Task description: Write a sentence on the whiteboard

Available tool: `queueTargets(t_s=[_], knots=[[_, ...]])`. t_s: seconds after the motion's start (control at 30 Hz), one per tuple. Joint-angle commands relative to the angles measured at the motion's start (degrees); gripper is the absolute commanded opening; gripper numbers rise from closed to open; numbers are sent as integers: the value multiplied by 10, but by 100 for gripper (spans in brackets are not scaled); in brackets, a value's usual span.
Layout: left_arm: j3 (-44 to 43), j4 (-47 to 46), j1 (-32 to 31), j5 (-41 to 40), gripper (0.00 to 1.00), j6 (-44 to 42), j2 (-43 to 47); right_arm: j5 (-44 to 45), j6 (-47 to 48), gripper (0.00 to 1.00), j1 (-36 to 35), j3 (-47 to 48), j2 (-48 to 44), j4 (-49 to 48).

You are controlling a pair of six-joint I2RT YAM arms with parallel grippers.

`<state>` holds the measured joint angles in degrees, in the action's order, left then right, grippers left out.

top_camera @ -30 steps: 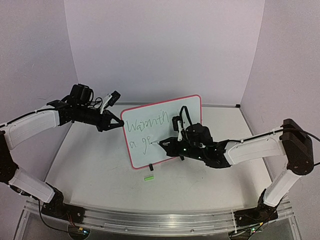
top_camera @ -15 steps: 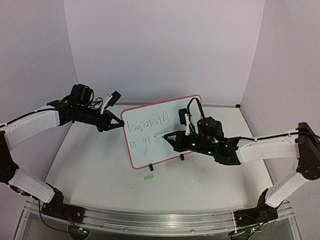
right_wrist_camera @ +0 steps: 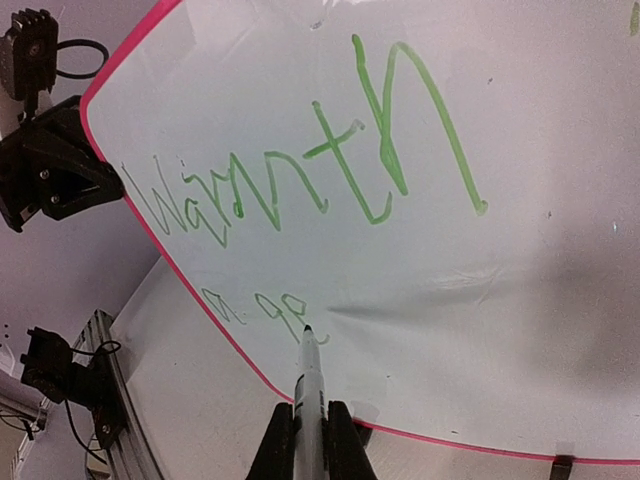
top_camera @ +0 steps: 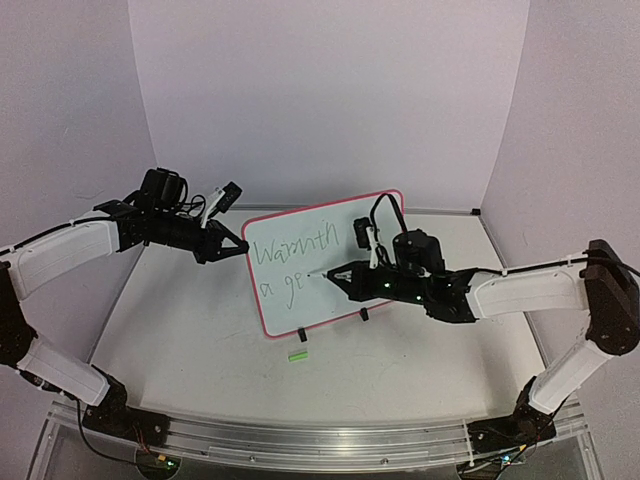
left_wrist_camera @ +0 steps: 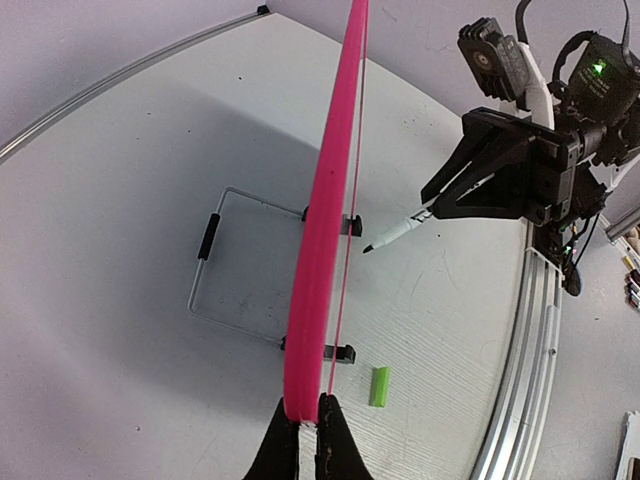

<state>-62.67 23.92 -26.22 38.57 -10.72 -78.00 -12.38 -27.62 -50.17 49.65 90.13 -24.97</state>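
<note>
With right hand (top_camera: 340,272) pinching the marker (right_wrist_camera: 308,380), lifts the tip off the whiteboard (top_camera: 330,203), upright on the worktop (top_camera: 200,340) — clamps its edge with left hand (top_camera: 236,246); leaves the sentence (top_camera: 293,248) at "a ge", far from done.

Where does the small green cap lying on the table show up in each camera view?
Top external: the green cap sits low centre, just in front of the left foot of the whiteboard.
Left wrist: the green cap is lower centre-right, right of the board's edge-on pink frame.
Right wrist: not in view.
Shared landmark: the whiteboard, in all three; it fills the right wrist view.
</note>
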Motion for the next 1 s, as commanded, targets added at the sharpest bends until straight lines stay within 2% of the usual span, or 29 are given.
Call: queueTargets(t_s=[0.0, 0.4, 0.63, 0.97], knots=[[3, 58, -17, -22, 0, -22, -21, -1, 6, 0, 2, 32, 13, -1], [3, 59, -17, -23, 0, -22, -21, 19, 2, 0, 4, 60, 40, 15], [4, 58, -17, -22, 0, -21, -21, 46, -7, 0, 4, 46, 36, 26], [3, 59, -18, -22, 0, -22, -22, 35, -16, 0, 4, 31, 58, 30]])
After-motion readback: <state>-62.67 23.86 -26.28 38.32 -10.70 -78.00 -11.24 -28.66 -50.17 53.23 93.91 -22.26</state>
